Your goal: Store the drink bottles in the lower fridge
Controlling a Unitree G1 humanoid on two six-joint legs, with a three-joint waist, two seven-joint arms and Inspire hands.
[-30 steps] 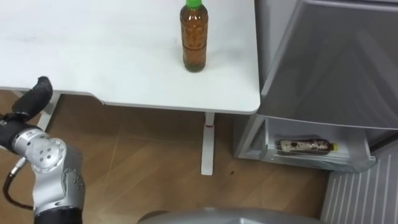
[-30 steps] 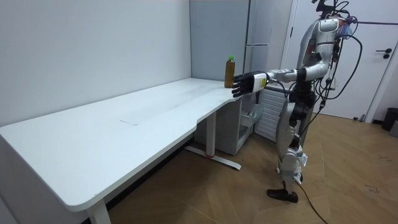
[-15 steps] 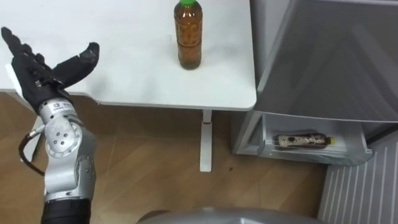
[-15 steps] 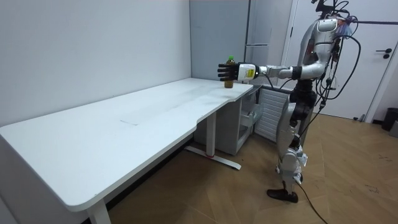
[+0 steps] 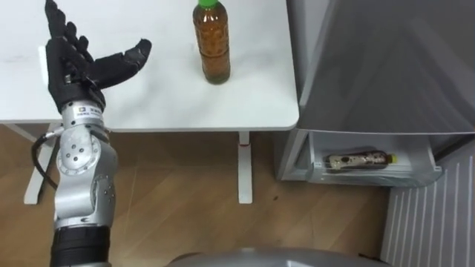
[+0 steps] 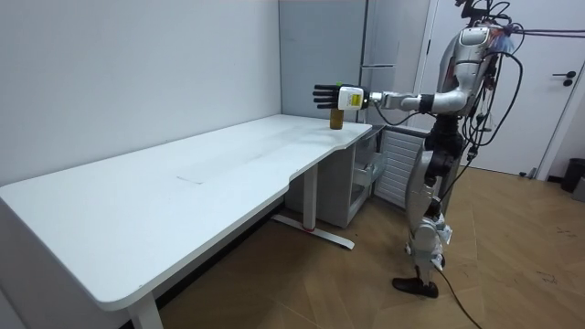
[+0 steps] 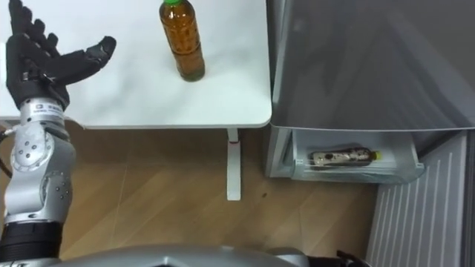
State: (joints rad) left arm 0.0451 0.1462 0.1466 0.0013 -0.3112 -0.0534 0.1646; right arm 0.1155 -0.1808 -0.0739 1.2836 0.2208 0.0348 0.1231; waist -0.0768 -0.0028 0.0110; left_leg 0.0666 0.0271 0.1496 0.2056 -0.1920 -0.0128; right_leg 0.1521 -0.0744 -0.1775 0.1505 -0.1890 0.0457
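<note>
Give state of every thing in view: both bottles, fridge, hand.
Brown bottle: upright on the white table, green cap on, not held.
Left hand: open, fingers spread, over the table, left of that bottle and apart from it.
Second bottle: lying on its side in the lower fridge.
Lower fridge: open.

white table [image 5: 171, 104] | wood floor [image 5: 185, 215] | white door [image 6: 562, 119] at room view's right | pale wall [image 6: 137, 73] behind table
</note>
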